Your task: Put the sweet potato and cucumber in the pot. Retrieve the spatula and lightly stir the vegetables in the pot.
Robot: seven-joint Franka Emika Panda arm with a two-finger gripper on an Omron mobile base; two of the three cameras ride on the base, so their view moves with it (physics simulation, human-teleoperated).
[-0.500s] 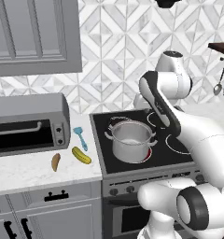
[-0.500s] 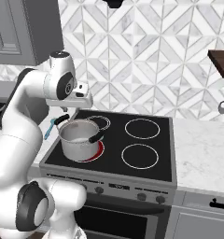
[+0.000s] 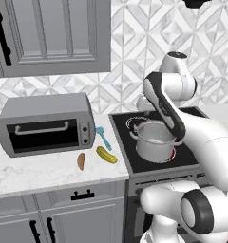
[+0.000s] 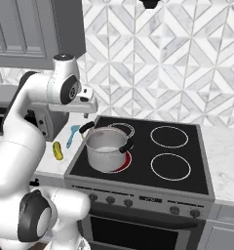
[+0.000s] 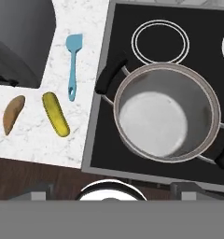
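While nothing is in the shiny steel stockpot (image 5: 166, 113) yet, the orange-brown sweet potato (image 5: 13, 114) and yellow-green cucumber (image 5: 56, 114) lie on the white marble counter (image 5: 34, 133) beside the stove (image 5: 151, 28), teal spatula (image 5: 73, 60) behind them. Gripper jaws wide, empty. Risk: round veg rolling off pads; cucumber close enough to get nudged.

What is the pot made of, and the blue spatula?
The pot looks like shiny steel: silvery grey walls with bright glints, plus dark handles that may be plastic. The spatula looks like matte plastic or silicone: even light blue, no shine. It's a rendered scene, so that's a guess.
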